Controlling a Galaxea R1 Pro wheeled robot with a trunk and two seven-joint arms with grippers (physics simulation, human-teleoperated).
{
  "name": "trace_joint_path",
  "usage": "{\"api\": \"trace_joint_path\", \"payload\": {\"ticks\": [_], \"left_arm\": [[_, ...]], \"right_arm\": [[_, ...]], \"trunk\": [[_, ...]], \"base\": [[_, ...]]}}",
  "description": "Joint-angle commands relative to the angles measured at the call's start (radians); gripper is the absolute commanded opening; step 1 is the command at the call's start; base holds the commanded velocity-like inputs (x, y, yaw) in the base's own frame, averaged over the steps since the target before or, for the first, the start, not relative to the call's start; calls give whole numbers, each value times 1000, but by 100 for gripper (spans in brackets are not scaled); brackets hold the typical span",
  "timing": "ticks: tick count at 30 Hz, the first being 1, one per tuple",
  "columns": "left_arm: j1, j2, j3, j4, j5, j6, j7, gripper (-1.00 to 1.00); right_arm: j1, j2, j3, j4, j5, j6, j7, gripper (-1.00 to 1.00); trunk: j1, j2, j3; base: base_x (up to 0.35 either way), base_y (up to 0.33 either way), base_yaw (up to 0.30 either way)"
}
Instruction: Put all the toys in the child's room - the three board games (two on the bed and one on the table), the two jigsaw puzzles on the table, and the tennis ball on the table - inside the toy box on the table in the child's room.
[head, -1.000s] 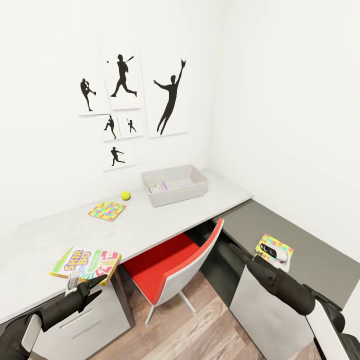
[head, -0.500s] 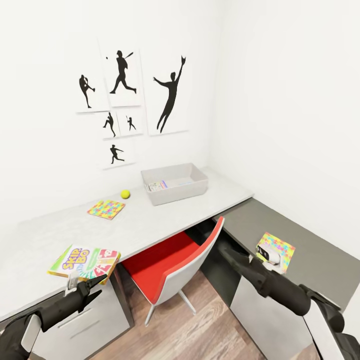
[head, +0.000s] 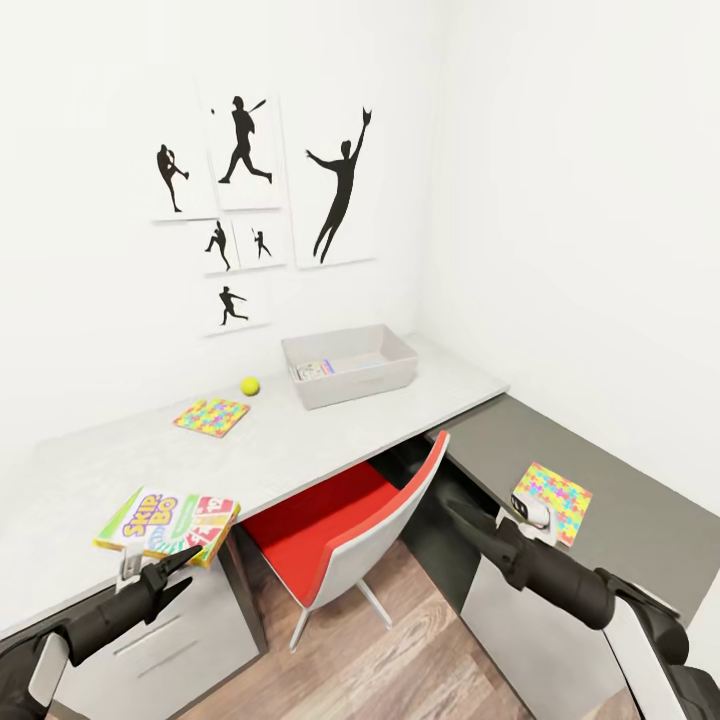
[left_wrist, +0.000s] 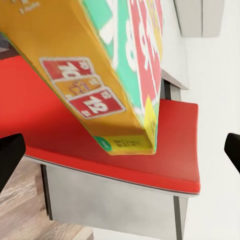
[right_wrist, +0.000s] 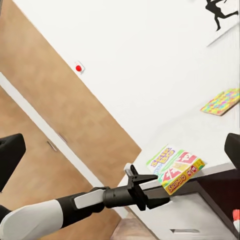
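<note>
The pale grey toy box (head: 349, 365) stands at the back of the table (head: 300, 450), with a printed board game (head: 317, 371) lying inside. The tennis ball (head: 250, 385) rests to its left, and a jigsaw puzzle (head: 212, 416) lies nearer. A second jigsaw puzzle (head: 555, 498) lies on the dark top. The white-green board game (head: 168, 524) sits at the table's front corner, overhanging slightly. My left gripper (head: 172, 573) is open just short of it; the box (left_wrist: 100, 75) looms close between the fingers. My right gripper (head: 462, 518) is open, left of the dark-top puzzle.
A red-seated chair (head: 345, 525) with a grey back is tucked between the two desk tops, between my arms. White drawer fronts (head: 165, 640) sit under the table. Black sports silhouettes (head: 340, 190) hang on the wall. The wood-plank floor (head: 400, 660) lies below.
My right gripper has drawn back and down off the dark-top puzzle, leaving it mostly uncovered. The left gripper has eased slightly back from the white-green box.
</note>
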Motion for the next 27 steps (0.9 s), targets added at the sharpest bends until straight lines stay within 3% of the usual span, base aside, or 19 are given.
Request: {"api": "trace_joint_path", "payload": {"ticks": [1,5,14,23,27], "left_arm": [[-1,0,2,0,2,6,-2,100],[-1,2,2,0,2,7,-2,100],[-1,4,3,0,2,7,-2,100],[-1,4,3,0,2,7,-1,100],[-1,4,3,0,2,7,-1,100]], "right_arm": [[-1,0,0,0,-6,8,-4,100],[-1,0,0,0,-3,8,-20,100],[-1,4,5,-1,-1,5,-59,100],[-2,11,62,0,-1,6,-118,100],[-2,12,76,1,-1,6,-125,100]], "trunk": [[0,-1,-1],[0,-1,-1],[27,-50,-23],[54,-99,-45],[54,-99,-45]], "base": [[0,0,0],[0,0,0],[0,0,0],[0,0,0],[0,0,0]]}}
